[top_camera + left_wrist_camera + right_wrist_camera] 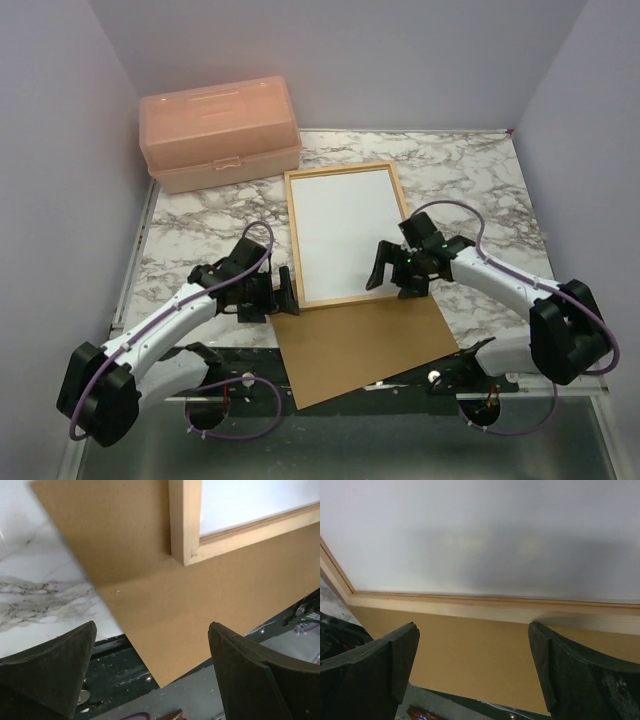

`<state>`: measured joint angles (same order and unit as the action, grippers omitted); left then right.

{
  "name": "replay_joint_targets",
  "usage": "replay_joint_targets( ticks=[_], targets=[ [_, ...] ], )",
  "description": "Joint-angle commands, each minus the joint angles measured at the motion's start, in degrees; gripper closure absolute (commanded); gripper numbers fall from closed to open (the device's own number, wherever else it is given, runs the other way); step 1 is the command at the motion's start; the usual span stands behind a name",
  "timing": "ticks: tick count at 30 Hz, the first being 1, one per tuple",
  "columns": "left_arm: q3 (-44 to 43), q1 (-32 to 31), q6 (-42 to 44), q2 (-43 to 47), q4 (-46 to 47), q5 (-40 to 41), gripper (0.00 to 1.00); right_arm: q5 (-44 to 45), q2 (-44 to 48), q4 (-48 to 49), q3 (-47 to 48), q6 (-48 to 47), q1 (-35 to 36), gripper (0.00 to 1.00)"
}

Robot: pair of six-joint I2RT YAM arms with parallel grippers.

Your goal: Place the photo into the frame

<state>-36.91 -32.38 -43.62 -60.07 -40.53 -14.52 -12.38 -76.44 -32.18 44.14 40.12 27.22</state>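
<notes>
Top external view: thin light-wood rectangular frame [293, 240] holds white paper photo [345, 235] (blank side up), lengthwise near-to-far; left gripper [287, 293] and right gripper [383, 266] spread, empty.

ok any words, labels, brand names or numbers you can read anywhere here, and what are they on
No readable text in any view.
The toolbox lid has raised moulding, but no lettering can be made out.
The photo shows only a blank white side in the frame.
The backing board is plain brown.
</notes>
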Motion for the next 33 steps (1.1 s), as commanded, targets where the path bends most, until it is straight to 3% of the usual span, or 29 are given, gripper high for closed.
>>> replay_joint_targets(
  ticks=[1, 11, 21, 25, 33],
  targets=[
    [4.26, -0.59, -4.64, 4.86, -0.42, -3.66, 0.05, -1.11, -4.35, 5.07, 0.13, 5.07, 7.53, 0.01],
    [13.56, -4.55, -10.98, 10.78, 2.40, -7.70, 0.14, 5.47, -10.44, 10.15, 2.76, 7.81, 11.45, 0.01],
    [21.18, -7.26, -17.46, 8.08, 18.09, -12.26, 0.17, 12.16, -14.22, 10.15, 8.40, 9.13, 11.40, 0.00],
    [25.03, -7.63, -21.82, 8.44, 27.24, -13.52, 0.22, 12.14, -16.45, 9.86, 10.84, 8.66, 11.45, 0.00],
    [28.75, -8.00, -26.47, 10.24, 33.87, -11.24, 0.33, 13.62, -17.67, 9.84, 12.42, 8.77, 11.36, 0.00]
  ],
)
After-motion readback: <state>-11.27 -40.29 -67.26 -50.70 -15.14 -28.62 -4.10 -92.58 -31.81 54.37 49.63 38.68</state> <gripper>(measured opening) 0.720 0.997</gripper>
